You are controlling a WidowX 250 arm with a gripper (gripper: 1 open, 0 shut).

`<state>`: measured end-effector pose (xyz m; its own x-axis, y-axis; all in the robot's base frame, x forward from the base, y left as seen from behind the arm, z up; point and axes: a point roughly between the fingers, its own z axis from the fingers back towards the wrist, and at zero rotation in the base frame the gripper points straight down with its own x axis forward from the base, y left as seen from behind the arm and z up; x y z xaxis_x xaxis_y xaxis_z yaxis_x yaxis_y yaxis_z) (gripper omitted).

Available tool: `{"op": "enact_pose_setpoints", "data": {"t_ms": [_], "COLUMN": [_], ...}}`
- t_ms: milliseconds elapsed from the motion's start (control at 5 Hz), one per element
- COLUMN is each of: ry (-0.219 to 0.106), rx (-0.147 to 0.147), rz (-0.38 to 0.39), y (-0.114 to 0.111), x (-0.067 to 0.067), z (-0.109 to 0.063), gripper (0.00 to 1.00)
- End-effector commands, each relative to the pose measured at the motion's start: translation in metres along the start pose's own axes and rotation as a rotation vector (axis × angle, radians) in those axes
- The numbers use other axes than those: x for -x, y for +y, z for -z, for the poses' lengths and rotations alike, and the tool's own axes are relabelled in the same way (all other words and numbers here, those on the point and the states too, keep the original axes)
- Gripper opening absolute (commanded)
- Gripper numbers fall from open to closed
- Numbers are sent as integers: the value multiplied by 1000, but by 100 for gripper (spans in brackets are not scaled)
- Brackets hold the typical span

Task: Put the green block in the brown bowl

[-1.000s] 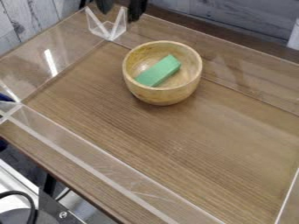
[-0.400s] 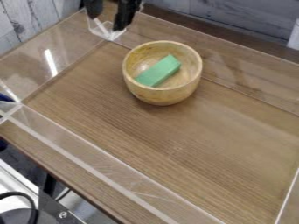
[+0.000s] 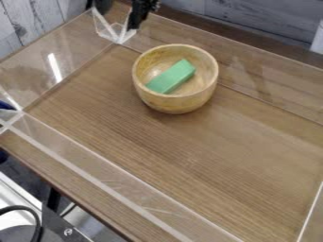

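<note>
The green block lies tilted inside the brown bowl, resting against the bowl's floor and inner wall. The bowl stands on the wooden tabletop, a little back of the middle. My gripper hangs at the top edge of the view, behind and to the left of the bowl. Its two dark fingers stand apart with nothing between them, well clear of the bowl and the block. Most of the hand is cut off by the frame.
A clear plastic stand sits just below the gripper at the back left. Low clear acrylic walls fence the wooden tabletop. A black cable shows off the front-left corner.
The gripper has tilted a little and less of it shows at the top edge. The block and bowl have not moved.
</note>
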<state>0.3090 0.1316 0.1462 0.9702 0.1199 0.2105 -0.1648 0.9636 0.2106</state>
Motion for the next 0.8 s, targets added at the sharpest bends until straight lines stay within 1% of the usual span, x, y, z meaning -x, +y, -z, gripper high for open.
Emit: {"op": "enact_pose_setpoints", "data": {"t_ms": [0,200,400,600], "ry": [-120,-155,-190,-223], "rx": [73,98,125,149], "rz": [-101,-169,-147,-131], "y": [22,35,25,17], "x": [-9,0,10,17], "z": [-6,-3,-17,-29], "gripper": [100,100,100,100]}}
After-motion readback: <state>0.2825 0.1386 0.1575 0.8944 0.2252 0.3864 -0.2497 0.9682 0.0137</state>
